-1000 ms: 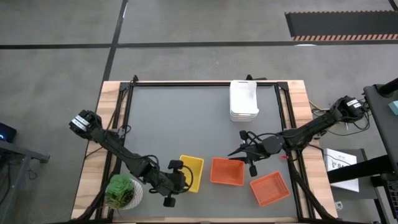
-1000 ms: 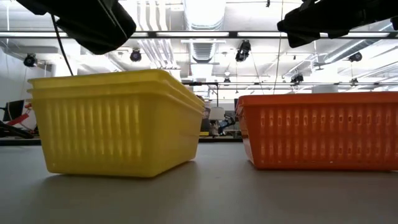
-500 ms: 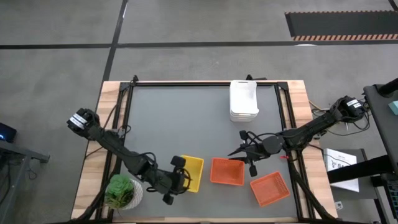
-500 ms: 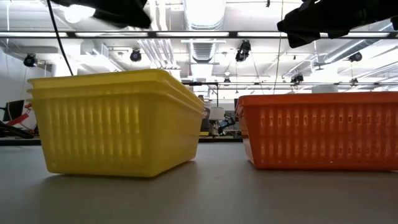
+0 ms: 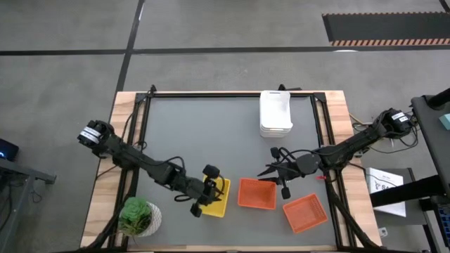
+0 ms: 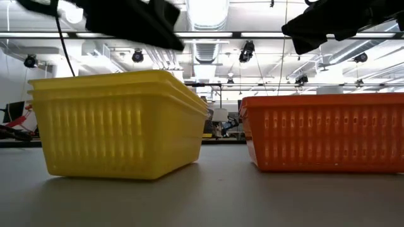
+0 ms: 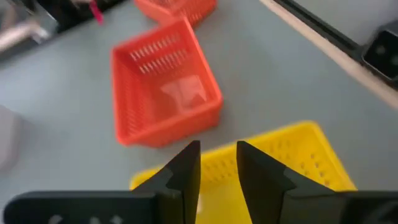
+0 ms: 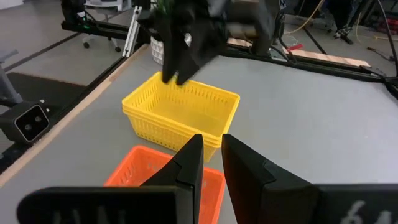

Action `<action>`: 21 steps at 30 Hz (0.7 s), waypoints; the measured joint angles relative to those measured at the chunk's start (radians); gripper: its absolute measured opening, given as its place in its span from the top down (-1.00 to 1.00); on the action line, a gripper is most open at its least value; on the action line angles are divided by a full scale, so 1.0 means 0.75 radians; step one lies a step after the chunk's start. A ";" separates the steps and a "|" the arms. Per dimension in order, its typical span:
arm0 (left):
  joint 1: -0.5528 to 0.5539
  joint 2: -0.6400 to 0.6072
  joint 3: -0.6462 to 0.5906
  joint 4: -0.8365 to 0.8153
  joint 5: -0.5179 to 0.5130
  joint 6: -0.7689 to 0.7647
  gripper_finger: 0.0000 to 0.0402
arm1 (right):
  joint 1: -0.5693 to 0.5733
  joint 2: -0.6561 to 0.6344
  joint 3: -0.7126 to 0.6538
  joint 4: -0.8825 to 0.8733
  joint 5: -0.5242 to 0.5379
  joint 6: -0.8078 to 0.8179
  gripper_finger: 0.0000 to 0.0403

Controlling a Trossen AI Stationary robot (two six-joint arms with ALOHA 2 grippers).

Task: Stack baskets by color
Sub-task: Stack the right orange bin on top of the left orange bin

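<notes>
Swinging in from beside the plant [image 5: 139,216], the left gripper [image 5: 205,199] now hangs over the yellow stack [image 5: 217,199], where a second ago it sat just off its near edge. Yellow looks done, nested near the table's front edge, and the white stack [image 5: 275,112] sits at the far side. Orange is the job in hand: one orange basket [image 5: 256,193] lies just right of the yellow, a second orange basket [image 5: 305,213] apart at the front right corner, tilted askew. Any third orange one I can't make out.

Left fingers [image 7: 184,176] show a narrow gap and hold nothing. The right gripper [image 5: 280,181] hovers at the first orange basket's far right corner, fingers [image 8: 186,168] close together, empty too.

Next call, I'd say: right gripper opens, takes a rim, and nests one orange basket squarely into the other.
</notes>
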 joint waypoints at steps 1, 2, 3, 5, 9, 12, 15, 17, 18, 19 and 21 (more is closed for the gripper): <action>0.017 0.000 -0.025 0.014 0.036 -0.013 0.58 | 0.001 0.000 0.000 0.000 0.000 0.004 0.74; 0.035 0.000 -0.054 0.038 0.065 -0.029 0.59 | 0.001 0.000 0.000 0.002 0.000 0.008 0.74; 0.052 0.000 -0.081 0.063 0.082 -0.050 0.59 | 0.001 0.000 0.000 0.002 0.000 0.011 0.74; 0.081 0.000 -0.134 0.122 0.097 -0.084 0.60 | 0.001 0.000 0.000 0.001 0.000 0.025 0.74; 0.128 0.000 -0.196 0.155 0.098 -0.131 0.61 | 0.001 0.000 0.008 -0.018 0.001 0.074 0.74; 0.155 0.000 -0.213 0.161 0.008 -0.165 0.61 | 0.001 0.000 0.075 -0.209 0.006 0.173 0.74; 0.177 0.000 -0.229 0.152 -0.096 -0.171 0.61 | 0.002 0.014 0.176 -0.473 0.033 0.277 0.74; 0.184 0.000 -0.232 0.153 -0.107 -0.169 0.61 | 0.006 0.019 0.235 -0.620 0.034 0.321 0.74; 0.187 0.000 -0.232 0.150 -0.106 -0.169 0.61 | 0.010 0.019 0.262 -0.687 0.034 0.346 0.74; 0.188 0.000 -0.232 0.138 -0.105 -0.169 0.61 | 0.015 0.019 0.290 -0.736 0.034 0.364 0.74; 0.190 -0.002 -0.233 0.075 -0.105 -0.169 0.61 | 0.032 0.017 0.336 -0.805 0.033 0.398 0.74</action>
